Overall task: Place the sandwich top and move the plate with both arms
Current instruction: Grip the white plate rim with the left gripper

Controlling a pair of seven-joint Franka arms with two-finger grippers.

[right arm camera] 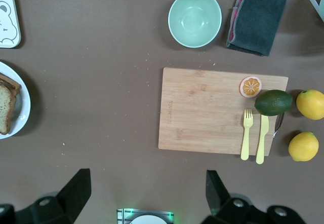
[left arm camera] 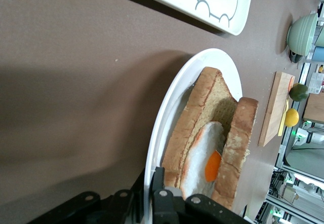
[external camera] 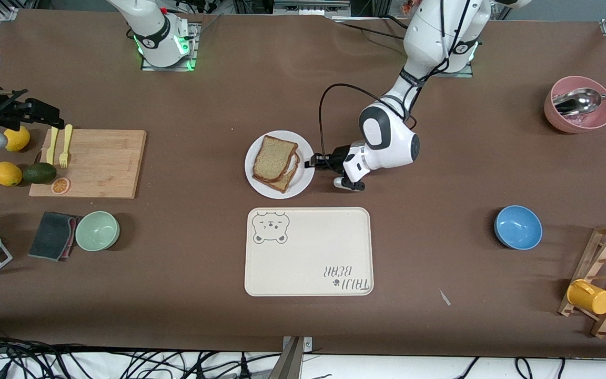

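The plate (external camera: 305,181), round and plain white, sat mid-table, farther from the front camera than the cream tray (external camera: 308,251). It held an egg-bearing bread slice (left arm camera: 240,148) with the sandwich top (external camera: 274,158) laid over it, slightly skewed. The top was squarish, light brown with darker crust; which way its rounded end pointed could not be told. The left gripper (external camera: 314,161) was clamped on the plate's rim at the left arm's side. The right gripper (right arm camera: 147,193) waited wide apart above the cutting board (right arm camera: 202,110).
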